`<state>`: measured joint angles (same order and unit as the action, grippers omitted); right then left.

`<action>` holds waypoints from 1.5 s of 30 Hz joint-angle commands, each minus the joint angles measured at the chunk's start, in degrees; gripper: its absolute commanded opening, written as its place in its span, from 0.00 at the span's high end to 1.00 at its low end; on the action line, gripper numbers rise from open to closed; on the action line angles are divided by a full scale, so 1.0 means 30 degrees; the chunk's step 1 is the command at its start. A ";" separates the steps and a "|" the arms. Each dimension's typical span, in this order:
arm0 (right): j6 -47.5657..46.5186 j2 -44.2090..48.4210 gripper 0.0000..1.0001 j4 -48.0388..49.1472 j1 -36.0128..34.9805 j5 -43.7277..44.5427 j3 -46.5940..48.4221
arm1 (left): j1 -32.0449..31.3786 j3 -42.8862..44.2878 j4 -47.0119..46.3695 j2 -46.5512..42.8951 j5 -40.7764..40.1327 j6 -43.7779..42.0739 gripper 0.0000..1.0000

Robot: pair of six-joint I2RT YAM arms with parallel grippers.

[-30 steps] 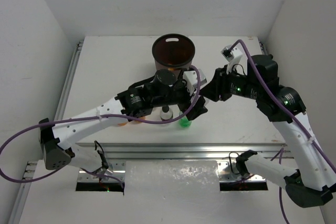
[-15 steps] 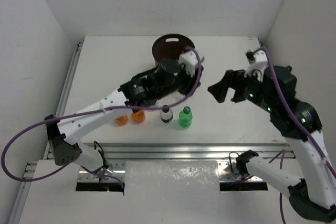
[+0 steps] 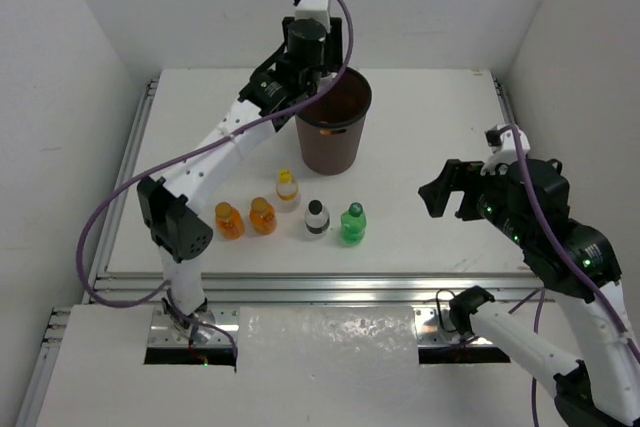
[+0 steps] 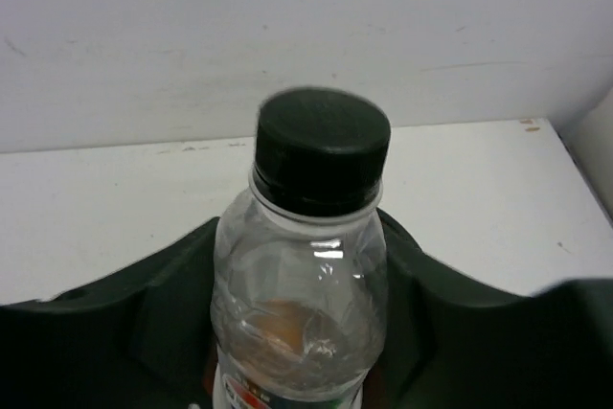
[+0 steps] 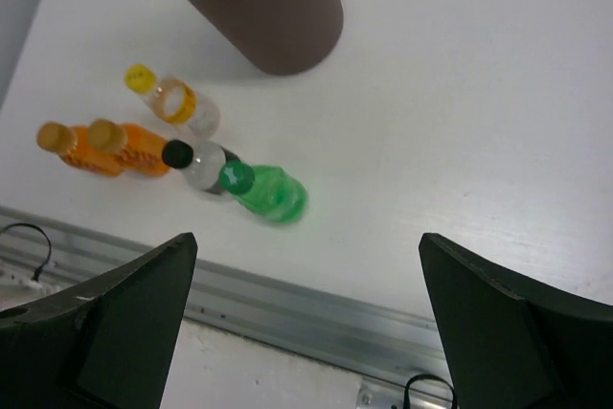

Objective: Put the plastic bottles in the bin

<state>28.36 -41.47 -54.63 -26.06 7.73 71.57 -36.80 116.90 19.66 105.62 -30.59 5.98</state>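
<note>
The plastic bottles are in two places. One clear plastic bottle with a black cap (image 4: 299,265) stands upright in the left pincer (image 4: 305,342), whose jaws are closed on its sides. Five others stand in a loose cluster on the white desk (image 3: 440,107), in front of the dark brown round tapered plastic bin (image 3: 333,137).

In that cluster are an orange bottle at the far left (image 3: 229,219) and a second orange bottle (image 3: 263,215) just beside it. A clear bottle with a yellow cap (image 3: 287,189) stands nearest the bin. A clear bottle with a dark cap (image 3: 317,217) and a green bottle (image 3: 352,223) stand close together.

The step in hand looks like the delivery of the held bottle. Seen from above, the left wrist hangs high over the bin's far-left rim. The next move calls for centring the bottle over the bin's mouth and then opening the jaws. A release this near the rim could send the bottle off the edge and onto the desk.

The right pincer (image 5: 305,265) is wide open and empty, and hovers well to the right of the cluster, looking down on it. The green bottle seems its likeliest next pick. The dark-capped bottle stands so close that the fingers would have to straddle the green one without knocking its neighbour.

Whether the bin already holds any bottles cannot be told.
</note>
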 commanded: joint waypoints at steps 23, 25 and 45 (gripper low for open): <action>-0.2216 -1.0021 0.37 0.7749 -0.5226 -0.0231 -0.3875 | 0.0986 -1.3587 0.2002 -1.4341 0.3864 0.4978 0.00; -0.2158 -1.0314 0.40 0.7985 -0.5374 -0.0203 -0.4198 | 0.0986 -1.5612 0.1883 -1.6038 0.4687 0.5038 0.00; -0.1426 -1.0908 0.82 0.8074 -0.5550 -0.0730 -0.4638 | 0.0986 -1.8196 0.2090 -1.6868 0.7850 0.4307 0.00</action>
<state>23.03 -77.28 -29.45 -42.26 5.43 57.41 -33.93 61.82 29.21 55.27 -9.85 19.20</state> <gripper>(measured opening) 0.288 0.995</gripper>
